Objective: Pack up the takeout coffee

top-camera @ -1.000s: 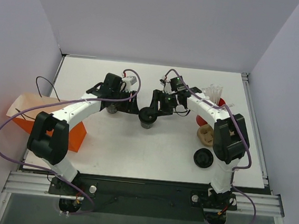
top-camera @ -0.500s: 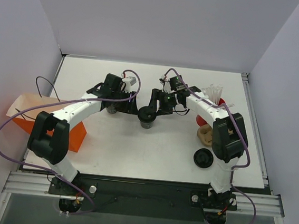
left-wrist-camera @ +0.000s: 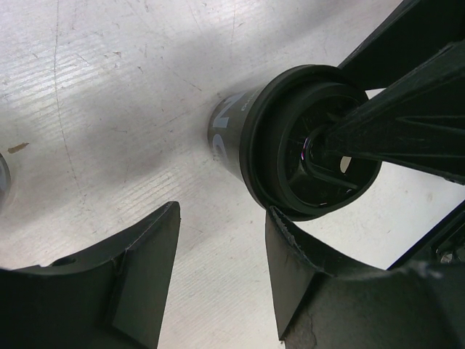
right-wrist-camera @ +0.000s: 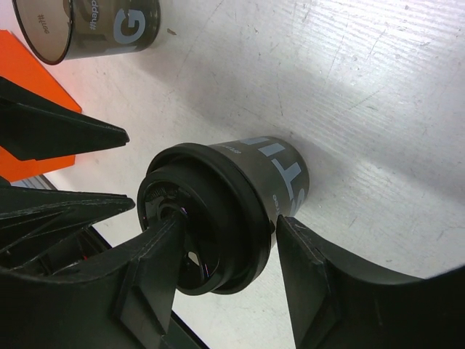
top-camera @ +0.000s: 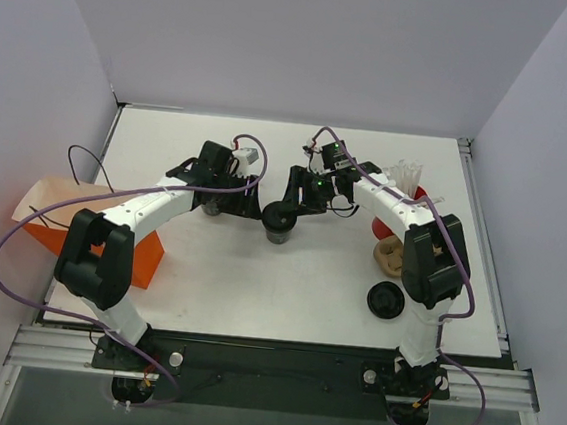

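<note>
In the middle of the white table [top-camera: 256, 285], the right gripper [right-wrist-camera: 229, 222] straddles the black-lidded small dark takeout coffee cup [right-wrist-camera: 280, 171], grip unclear; the left gripper [left-wrist-camera: 221, 211] stands half-wide, empty, beside it.

left tool [left-wrist-camera: 221, 218], right tool [right-wrist-camera: 227, 224] flanking takeout coffee [right-wrist-camera: 280, 173]

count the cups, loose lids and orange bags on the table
cups: 2, the lidded cup and the lidless cup
loose lid: 1
orange bag: 1
total: 4
</note>
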Tool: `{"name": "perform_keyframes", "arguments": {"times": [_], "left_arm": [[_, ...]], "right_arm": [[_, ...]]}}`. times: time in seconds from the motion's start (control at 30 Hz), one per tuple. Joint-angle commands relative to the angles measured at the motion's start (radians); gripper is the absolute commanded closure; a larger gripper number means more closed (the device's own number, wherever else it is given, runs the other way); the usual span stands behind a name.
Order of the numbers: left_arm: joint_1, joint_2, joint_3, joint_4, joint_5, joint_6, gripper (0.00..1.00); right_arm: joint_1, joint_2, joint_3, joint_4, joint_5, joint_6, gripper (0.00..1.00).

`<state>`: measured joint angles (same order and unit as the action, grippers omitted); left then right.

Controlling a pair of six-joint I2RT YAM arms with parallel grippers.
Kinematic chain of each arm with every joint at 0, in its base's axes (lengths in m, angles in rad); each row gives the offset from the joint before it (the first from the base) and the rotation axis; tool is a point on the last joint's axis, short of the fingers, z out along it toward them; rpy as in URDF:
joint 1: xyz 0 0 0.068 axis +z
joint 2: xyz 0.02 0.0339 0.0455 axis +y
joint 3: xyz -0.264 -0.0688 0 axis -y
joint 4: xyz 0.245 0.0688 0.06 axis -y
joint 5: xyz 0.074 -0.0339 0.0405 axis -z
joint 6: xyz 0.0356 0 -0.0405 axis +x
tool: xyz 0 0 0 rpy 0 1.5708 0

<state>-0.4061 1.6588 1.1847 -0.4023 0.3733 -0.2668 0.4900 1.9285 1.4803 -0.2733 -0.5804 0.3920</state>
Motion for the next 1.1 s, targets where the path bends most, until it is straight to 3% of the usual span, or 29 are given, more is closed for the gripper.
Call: {"name": "perform_keyframes", "arguments": {"times": [0.0, 0.27, 0.47, 1.07], "left_arm": [[0.001, -0.005, 0.044, 0.008, 0.006, 0.015, 0.4], [0.004, -0.04, 0.018, 0.091, 0.029, -0.026, 0.4], [0.016, -0.036, -0.006, 0.193, 0.122, -0.084, 0.39], [0.016, 0.108, -0.037, 0.316, 0.226, -0.133, 0.35]], "right_arm": [[-0.007, 0.023, 0.021, -0.021, 0.027, -0.005, 0.48], [-0.007, 0.026, 0.008, -0.023, 0.025, -0.008, 0.49], [-0.007, 0.018, 0.0, -0.018, 0.022, -0.008, 0.49], [-0.007, 0.012, -0.021, 0.008, -0.009, -0.008, 0.51]]}}
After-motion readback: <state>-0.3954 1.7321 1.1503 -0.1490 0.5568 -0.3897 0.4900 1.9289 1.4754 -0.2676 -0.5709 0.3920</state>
